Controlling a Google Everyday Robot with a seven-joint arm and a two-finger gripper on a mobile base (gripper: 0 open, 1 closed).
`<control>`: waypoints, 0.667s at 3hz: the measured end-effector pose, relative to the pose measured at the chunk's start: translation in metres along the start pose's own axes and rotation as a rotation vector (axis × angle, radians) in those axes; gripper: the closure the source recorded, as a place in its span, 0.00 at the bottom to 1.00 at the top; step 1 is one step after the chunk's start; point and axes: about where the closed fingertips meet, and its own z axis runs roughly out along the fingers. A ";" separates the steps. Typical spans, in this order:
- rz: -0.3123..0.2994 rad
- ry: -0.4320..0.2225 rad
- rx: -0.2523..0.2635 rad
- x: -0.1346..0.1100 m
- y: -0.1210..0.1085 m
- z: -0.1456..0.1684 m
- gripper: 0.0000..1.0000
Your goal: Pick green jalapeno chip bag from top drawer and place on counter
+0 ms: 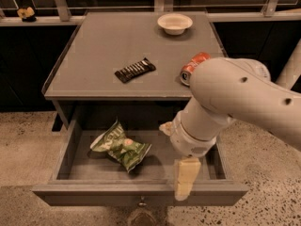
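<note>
You've got the grey counter (103, 55) filling the far half, and below it the top drawer (94, 196) pulled open toward you. Your big pale arm (235, 93) sweeps in from the right, over the drawer's right side. The gripper (186, 180) hangs down at the near right, by the front panel, wide open. The green jalapeno chip bag (121, 147) lies crumpled on the drawer floor, left of the gripper and apart from it. On the counter: red soda can (193, 65), black candy bar wrapper (135, 70), white bowl (174, 23).
</note>
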 end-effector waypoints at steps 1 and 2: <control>-0.065 -0.017 -0.068 -0.032 -0.023 0.033 0.00; -0.075 -0.086 -0.137 -0.049 -0.043 0.075 0.00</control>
